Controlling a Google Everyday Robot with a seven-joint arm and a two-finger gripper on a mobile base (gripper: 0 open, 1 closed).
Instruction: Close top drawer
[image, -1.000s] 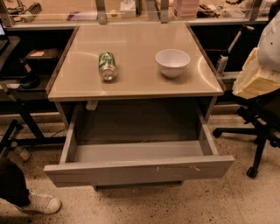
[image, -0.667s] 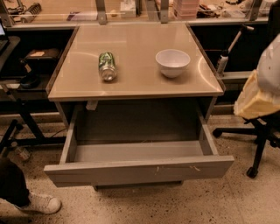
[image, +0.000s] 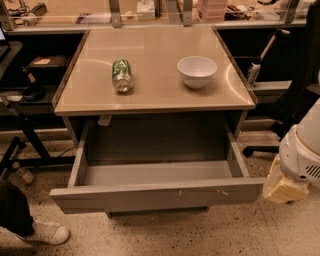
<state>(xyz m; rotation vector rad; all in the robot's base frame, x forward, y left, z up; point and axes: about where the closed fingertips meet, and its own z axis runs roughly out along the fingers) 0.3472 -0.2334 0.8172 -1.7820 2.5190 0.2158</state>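
Note:
The top drawer (image: 150, 196) is pulled far out from under the table and it is empty inside. Its wide grey front panel has small pale scratch marks (image: 200, 192) right of its middle. My gripper (image: 284, 186) shows as a tan block under the white arm (image: 302, 152) at the right edge. It hangs just right of the drawer's front right corner, close to it but apart from it, and holds nothing that I can see.
A beige table top (image: 155, 95) carries a green can (image: 122, 75) lying on its side and a white bowl (image: 197, 71). A person's white shoe (image: 47, 232) is at the lower left. An office chair base (image: 265, 147) and dark desks stand at the right and left.
My arm and gripper have moved down along the right edge, from level with the table top to level with the drawer front. The drawer, can and bowl have not moved.

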